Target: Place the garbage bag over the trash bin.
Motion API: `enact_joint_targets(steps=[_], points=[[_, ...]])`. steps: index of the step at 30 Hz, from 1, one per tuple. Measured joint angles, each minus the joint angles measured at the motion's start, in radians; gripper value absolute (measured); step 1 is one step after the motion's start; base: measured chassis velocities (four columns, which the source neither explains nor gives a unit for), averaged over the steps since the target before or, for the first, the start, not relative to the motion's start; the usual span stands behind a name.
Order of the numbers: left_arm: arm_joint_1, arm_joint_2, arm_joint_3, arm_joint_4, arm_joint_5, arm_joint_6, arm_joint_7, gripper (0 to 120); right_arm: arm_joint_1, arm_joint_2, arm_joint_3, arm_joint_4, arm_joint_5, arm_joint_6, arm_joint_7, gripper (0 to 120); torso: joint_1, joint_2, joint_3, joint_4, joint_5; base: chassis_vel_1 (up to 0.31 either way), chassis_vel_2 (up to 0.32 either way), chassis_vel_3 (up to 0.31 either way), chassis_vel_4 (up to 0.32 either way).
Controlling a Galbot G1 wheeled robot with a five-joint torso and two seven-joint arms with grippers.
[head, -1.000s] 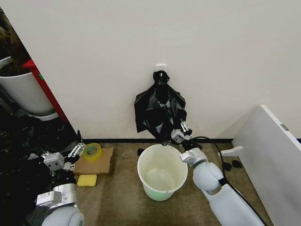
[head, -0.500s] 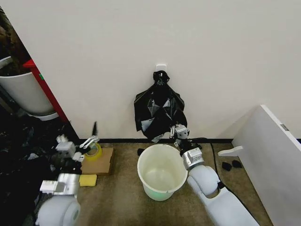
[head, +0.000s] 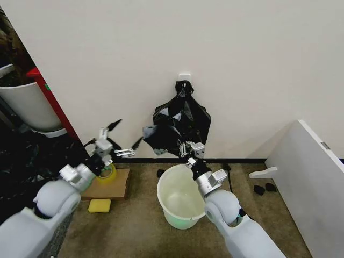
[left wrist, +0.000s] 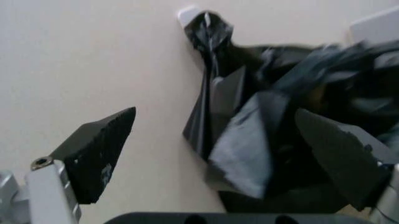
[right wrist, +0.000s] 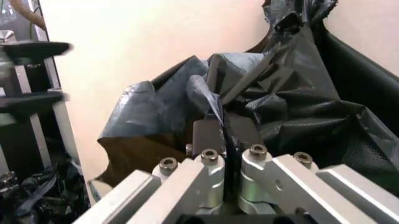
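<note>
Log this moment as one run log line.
right end effector: shut on garbage bag | left end effector: open beside bag | trash bin: unlined

No words, numbers or brand marks could be read anywhere in these views. The small grey tag on the white board (head: pixel 324 145) at the right was too small to make out, and the tape roll (head: pixel 107 172) on the left showed no legible print.

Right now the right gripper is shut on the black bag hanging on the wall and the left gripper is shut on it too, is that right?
Not quite. The right gripper is shut on the garbage bag, but the left gripper is open, its fingers spread beside the bag without gripping it, as the left wrist view shows.
</note>
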Motion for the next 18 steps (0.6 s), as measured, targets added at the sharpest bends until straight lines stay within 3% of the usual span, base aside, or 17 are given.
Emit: enact_joint_targets(steps=[5, 8, 16, 18], points=[[-0.098, -0.012, 0.09, 0.063, 0.029, 0.038, 0.01, 100, -0.006, -0.006, 0.005, 0.008, -0.009, 0.001, -0.005, 0, 0.0, 0.0, 0.0, 0.0, 0.0003, 0.0, 0.0, 0.0, 0.0], [-0.158, -0.045, 0.159, 0.121, 0.047, 0.053, 0.105, 100, -0.005, -0.007, 0.008, 0.008, -0.011, 0.001, -0.006, 0, 0.0, 0.0, 0.0, 0.0, 0.0002, 0.0, 0.0, 0.0, 0.0], [-0.221, -0.087, 0.209, 0.179, 0.07, 0.086, 0.142, 96, -0.006, -0.006, 0.01, 0.018, -0.012, 0.001, -0.006, 0, 0.0, 0.0, 0.0, 0.0, 0.0004, 0.0, 0.0, 0.0, 0.0], [-0.239, -0.095, 0.219, 0.19, 0.07, 0.095, 0.142, 82, -0.006, -0.009, 0.01, 0.022, -0.013, 0.001, -0.006, 0, 0.0, 0.0, 0.0, 0.0, 0.0005, 0.0, 0.0, 0.0, 0.0]])
